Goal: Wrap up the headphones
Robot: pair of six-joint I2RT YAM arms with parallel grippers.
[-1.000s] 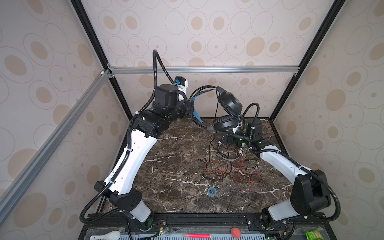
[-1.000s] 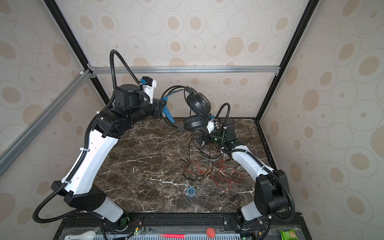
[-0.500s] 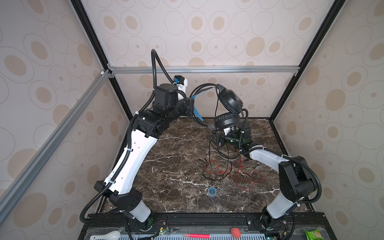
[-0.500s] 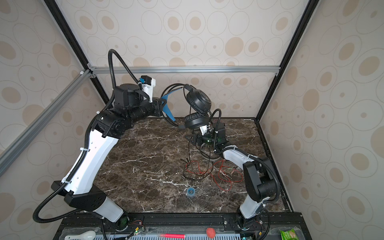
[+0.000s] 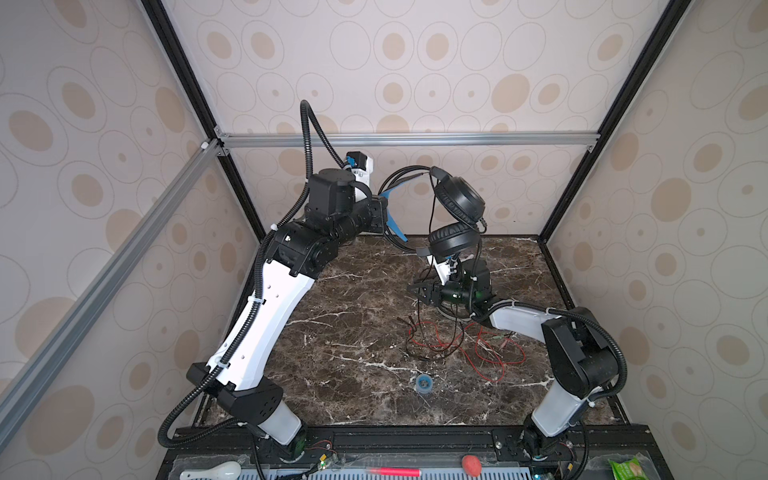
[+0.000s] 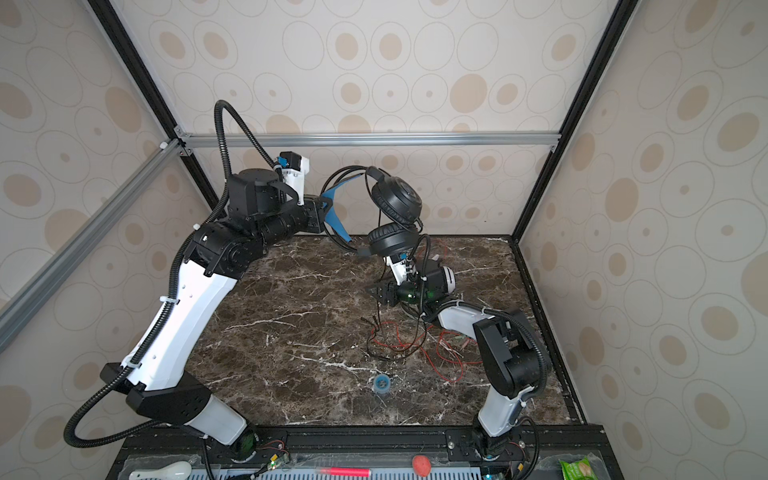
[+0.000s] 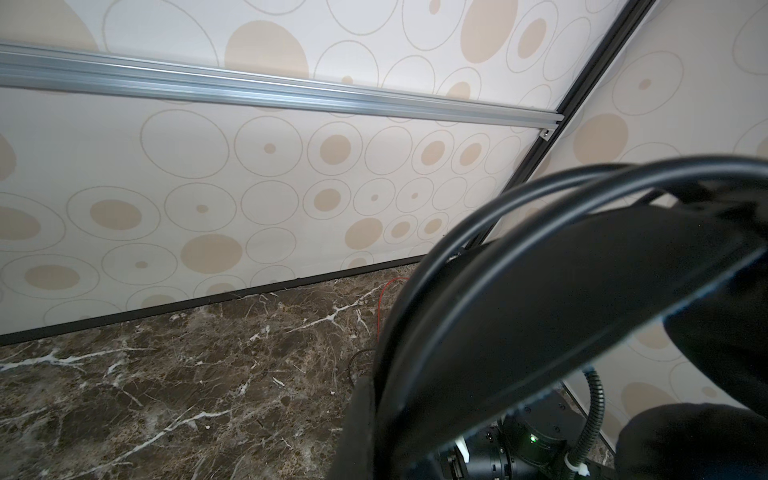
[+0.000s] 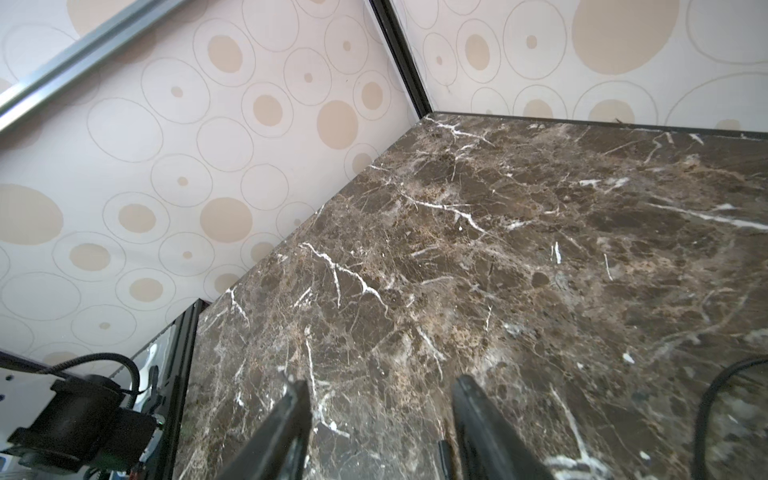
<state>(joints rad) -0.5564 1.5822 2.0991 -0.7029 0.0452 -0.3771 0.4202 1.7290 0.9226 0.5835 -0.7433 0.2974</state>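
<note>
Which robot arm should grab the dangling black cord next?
Probably the right. The right gripper hangs open, low on the table side, close to the black cord dangling from the black headphones. The left gripper is busy, shut on the headphones and holding them up.

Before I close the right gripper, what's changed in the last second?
The right gripper moved a little left, still just below the black headphones; its jaws stand apart. The left gripper still holds them aloft; the red cord lies as before.

black headphones [image 5: 459,199], red cord [image 5: 465,353], brown white-veined marble table [image 5: 353,328]
</note>
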